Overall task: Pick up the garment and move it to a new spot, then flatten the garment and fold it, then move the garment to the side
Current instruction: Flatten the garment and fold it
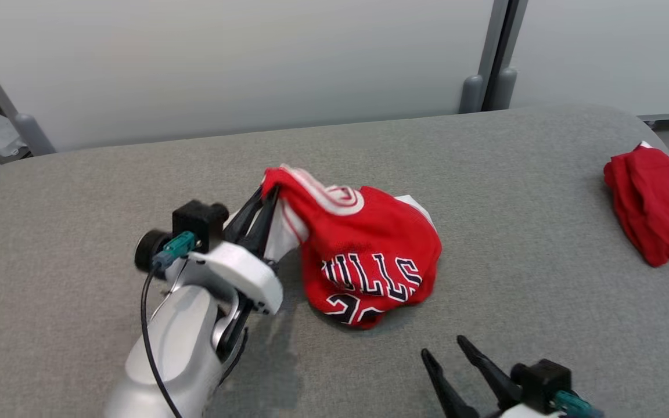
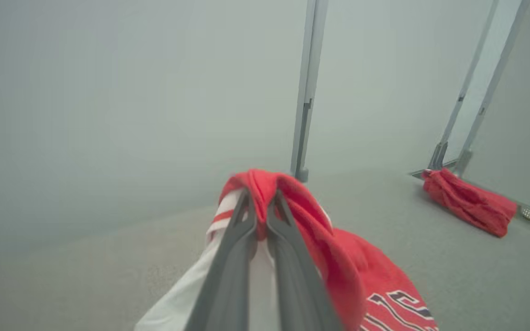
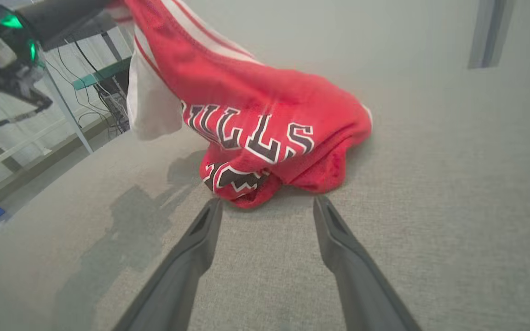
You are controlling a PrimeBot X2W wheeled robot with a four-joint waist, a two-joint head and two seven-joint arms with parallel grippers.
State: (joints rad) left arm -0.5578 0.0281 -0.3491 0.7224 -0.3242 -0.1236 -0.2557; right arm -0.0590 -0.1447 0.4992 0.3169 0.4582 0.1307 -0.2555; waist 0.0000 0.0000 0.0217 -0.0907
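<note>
A crumpled red jersey point(image 1: 369, 255) with black and white lettering hangs partly lifted above the grey table point(image 1: 485, 174). Its lower bulk rests on the cloth surface. My left gripper point(image 1: 269, 194) is shut on the jersey's red and white trimmed edge, raised above the table. In the left wrist view the gripper point(image 2: 260, 195) pinches a red fold of the jersey point(image 2: 320, 239). My right gripper point(image 1: 445, 348) stands open near the table's front, just short of the jersey's lower hem. In the right wrist view the gripper point(image 3: 267, 204) holds nothing, and the jersey point(image 3: 265, 115) lies just ahead.
A second red garment point(image 1: 654, 203), also point(image 2: 469, 202), lies bunched at the table's far right edge. Grey wall panels and posts point(image 1: 488, 58) stand behind the table. Cables and a metal frame point(image 3: 62, 92) sit off the table's left side.
</note>
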